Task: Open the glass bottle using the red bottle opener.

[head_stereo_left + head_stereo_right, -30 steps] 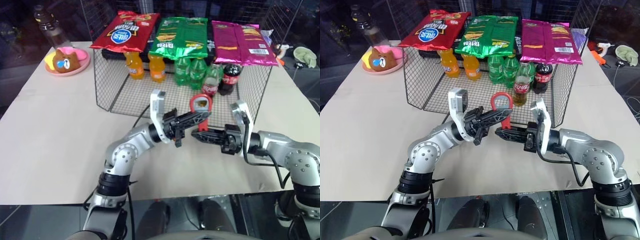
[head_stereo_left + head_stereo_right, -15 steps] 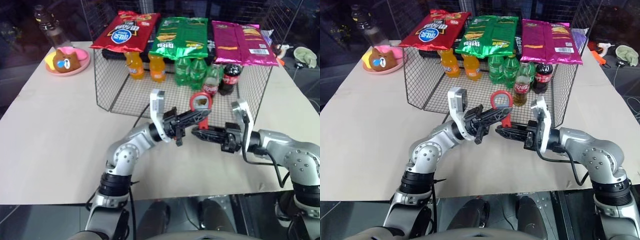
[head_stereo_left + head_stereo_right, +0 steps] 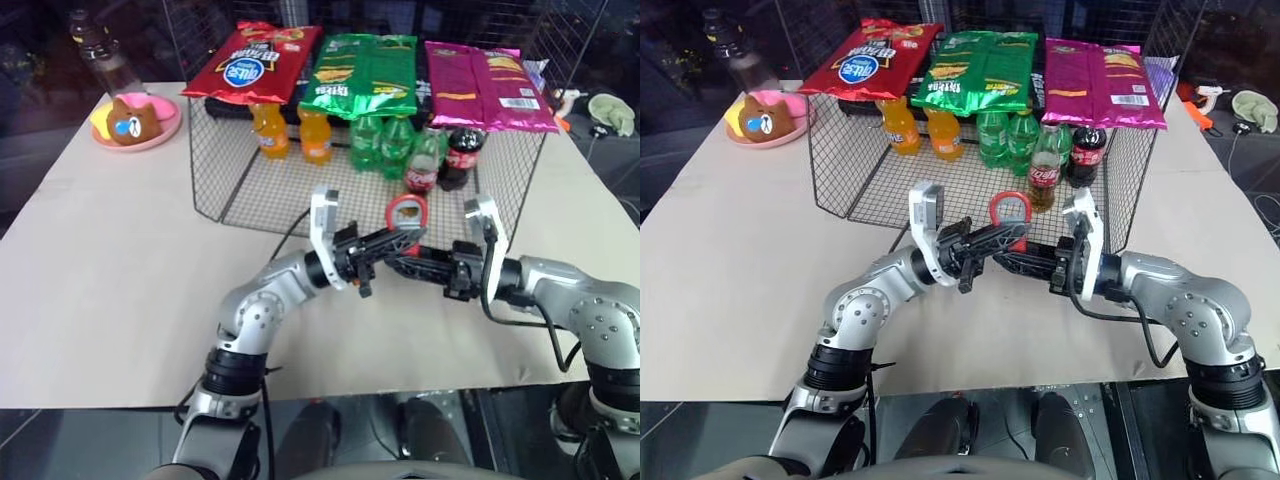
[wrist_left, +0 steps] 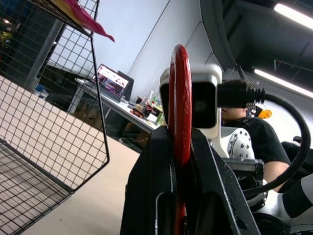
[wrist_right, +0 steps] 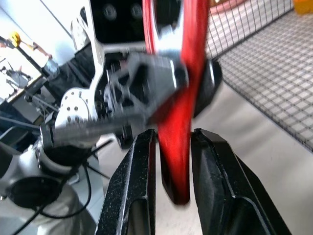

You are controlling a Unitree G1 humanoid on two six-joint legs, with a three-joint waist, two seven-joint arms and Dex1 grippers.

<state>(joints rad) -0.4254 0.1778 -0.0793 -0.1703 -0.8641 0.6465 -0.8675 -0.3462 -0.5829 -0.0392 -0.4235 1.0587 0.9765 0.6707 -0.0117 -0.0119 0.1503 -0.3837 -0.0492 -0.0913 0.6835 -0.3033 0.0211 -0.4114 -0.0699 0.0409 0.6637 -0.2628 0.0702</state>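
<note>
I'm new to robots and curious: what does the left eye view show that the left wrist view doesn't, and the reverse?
Left eye view alone: the small clear glass bottle with the red label standing in the black wire basket, under snack bags.

Left wrist view alone: a seated person's head and black-clad upper body, close behind the arms.

Both: the flat red bottle opener clamped edge-on in the left fingers.
</note>
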